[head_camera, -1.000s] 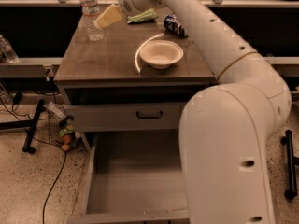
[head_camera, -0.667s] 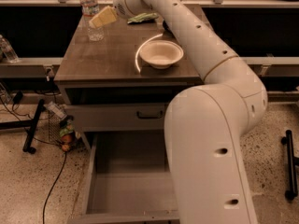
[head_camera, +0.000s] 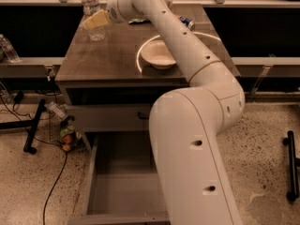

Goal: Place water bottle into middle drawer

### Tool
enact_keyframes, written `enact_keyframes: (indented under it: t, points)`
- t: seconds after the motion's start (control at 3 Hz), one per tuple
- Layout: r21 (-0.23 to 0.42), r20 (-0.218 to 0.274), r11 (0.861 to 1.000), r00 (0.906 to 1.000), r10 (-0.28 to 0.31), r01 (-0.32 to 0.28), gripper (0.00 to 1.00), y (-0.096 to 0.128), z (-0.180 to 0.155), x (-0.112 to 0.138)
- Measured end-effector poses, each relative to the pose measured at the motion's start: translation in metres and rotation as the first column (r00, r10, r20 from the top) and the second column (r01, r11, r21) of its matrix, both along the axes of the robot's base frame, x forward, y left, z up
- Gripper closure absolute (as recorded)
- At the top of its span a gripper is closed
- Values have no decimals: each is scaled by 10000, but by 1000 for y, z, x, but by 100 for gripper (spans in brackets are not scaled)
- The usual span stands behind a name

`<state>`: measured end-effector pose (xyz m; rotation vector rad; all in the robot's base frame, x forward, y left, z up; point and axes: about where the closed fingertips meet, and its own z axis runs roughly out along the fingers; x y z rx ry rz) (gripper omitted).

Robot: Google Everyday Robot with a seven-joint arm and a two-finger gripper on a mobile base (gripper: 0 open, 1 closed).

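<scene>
Clear plastic water bottle reached by the tool, not yet lifted

It stands upright at the far left corner of the surface. The tool hung a little to its right a second ago and has slid left, so its yellow end now overlaps the bottle's lower half. I cannot tell whether it has closed on the bottle or merely lies against it. The bottle itself looks unmoved. I judge that the reach is ending and the grasp is at hand, with the lift and the carry still to come. To the right sit a white bowl and, farther off, a blue can. Down at the near side the middle drawer is pulled open, partly hidden by the arm.
</scene>
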<state>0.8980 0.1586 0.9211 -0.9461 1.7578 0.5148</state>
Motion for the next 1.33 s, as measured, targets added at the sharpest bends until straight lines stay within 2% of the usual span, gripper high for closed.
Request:
enact_keyframes:
  t: [0.67,1.0,1.33]
  points:
    - [584,162,9981,9996,211,-220,0,35,-10,19]
    - [922,194,9946,9988,457,-473,15,52,-10,21]
    - [1319,160,9891,9978,637,-653,39,61,-5,19]
